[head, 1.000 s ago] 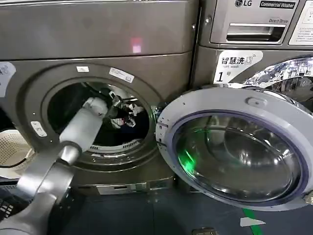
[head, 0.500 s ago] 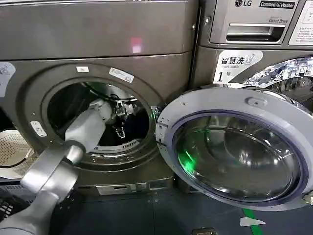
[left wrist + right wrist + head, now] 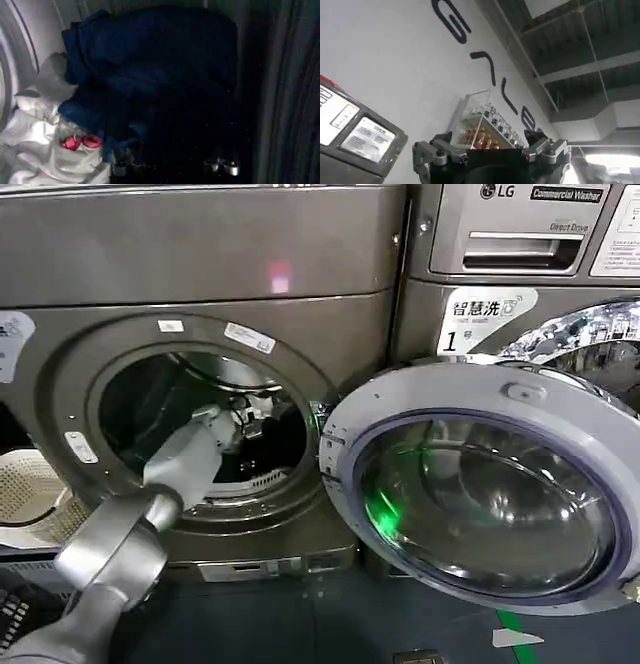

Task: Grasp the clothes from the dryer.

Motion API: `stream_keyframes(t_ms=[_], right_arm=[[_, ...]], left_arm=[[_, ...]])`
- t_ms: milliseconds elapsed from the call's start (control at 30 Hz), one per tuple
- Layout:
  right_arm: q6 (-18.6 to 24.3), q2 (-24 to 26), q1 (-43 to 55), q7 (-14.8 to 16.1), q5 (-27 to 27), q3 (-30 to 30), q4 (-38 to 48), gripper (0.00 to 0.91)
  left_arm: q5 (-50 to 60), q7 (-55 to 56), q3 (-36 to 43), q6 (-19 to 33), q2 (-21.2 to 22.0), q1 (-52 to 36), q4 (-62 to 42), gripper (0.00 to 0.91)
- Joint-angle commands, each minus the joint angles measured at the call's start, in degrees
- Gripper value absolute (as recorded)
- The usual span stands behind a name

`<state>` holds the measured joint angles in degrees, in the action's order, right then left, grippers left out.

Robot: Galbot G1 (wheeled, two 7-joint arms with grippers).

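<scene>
One left gripper (image 3: pixel 172 167) inside dryer (image 3: pixel 60 384), fingers spread wide over clothes (image 3: pixel 100 110), gripping nothing.

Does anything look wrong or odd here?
Nothing stands out. The dryer door hangs open, the left gripper reaches into the drum, and the clothes lie heaped inside, nothing spilled or damaged.

The dryer (image 3: pixel 200 274), a dark bronze-grey front-loader, stands with its grey-rimmed round glass door (image 3: pixel 480 484) swung wide open. Inside the drum, the clothes (image 3: pixel 125 95) lie heaped: dark navy fabric over crumpled white, with a bit of red.
</scene>
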<state>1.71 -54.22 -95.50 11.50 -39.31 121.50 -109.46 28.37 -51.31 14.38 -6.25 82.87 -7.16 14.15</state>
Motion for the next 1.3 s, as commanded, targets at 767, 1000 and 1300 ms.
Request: stream_keyframes(t_ms=[767, 1000, 1300], right_arm=[[0.16, 0.46, 1.34, -0.05, 0.41, -2.97, -0.13, 0.907], [0.18, 0.78, 1.33, -0.06, 0.35, -3.24, -0.12, 0.907], [0.11, 1.18, 1.69, 0.02, 0.25, -3.65, -0.27, 0.907]], left_arm=[[-25.88, 18.49, -20.2, -1.07, -0.76, 2.11, 5.49, 0.0], [-34.55, 27.12, -25.43, 2.65, -0.91, 5.36, 10.71, 0.0], [-44.58, 42.36, -31.49, 8.57, -1.77, 13.61, 24.75, 0.0]])
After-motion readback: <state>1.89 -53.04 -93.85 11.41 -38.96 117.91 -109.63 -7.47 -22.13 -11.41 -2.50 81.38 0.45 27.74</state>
